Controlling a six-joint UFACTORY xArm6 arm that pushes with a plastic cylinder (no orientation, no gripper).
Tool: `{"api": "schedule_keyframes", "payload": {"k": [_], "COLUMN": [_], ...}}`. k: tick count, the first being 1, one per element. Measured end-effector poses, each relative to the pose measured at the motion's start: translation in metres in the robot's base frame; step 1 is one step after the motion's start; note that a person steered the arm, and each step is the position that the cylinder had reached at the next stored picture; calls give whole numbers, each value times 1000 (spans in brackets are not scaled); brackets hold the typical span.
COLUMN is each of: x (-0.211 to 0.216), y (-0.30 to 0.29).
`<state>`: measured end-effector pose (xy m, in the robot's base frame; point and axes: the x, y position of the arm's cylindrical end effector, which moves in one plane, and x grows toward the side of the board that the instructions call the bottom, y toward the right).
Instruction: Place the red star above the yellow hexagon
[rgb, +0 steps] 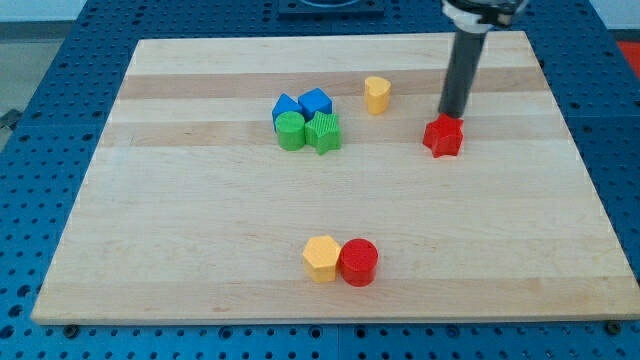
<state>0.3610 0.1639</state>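
The red star lies at the view's right, in the upper half of the wooden board. My tip stands just above the star's top edge, touching or almost touching it. The yellow hexagon lies near the view's bottom centre, far down and left of the star. A red cylinder sits against the hexagon's right side.
A cluster of two blue blocks, a green cylinder and a green star sits at upper centre. A small yellow block stands to its right, left of the rod.
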Motion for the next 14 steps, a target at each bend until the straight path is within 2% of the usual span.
{"api": "schedule_keyframes", "payload": {"k": [1,2,5,6,7,9,10,11,14], "x": [33,65,91,129,143,94,99,100,144], "y": [-6,-52,-72,-123,-147,-158,-164,-131,-174]}}
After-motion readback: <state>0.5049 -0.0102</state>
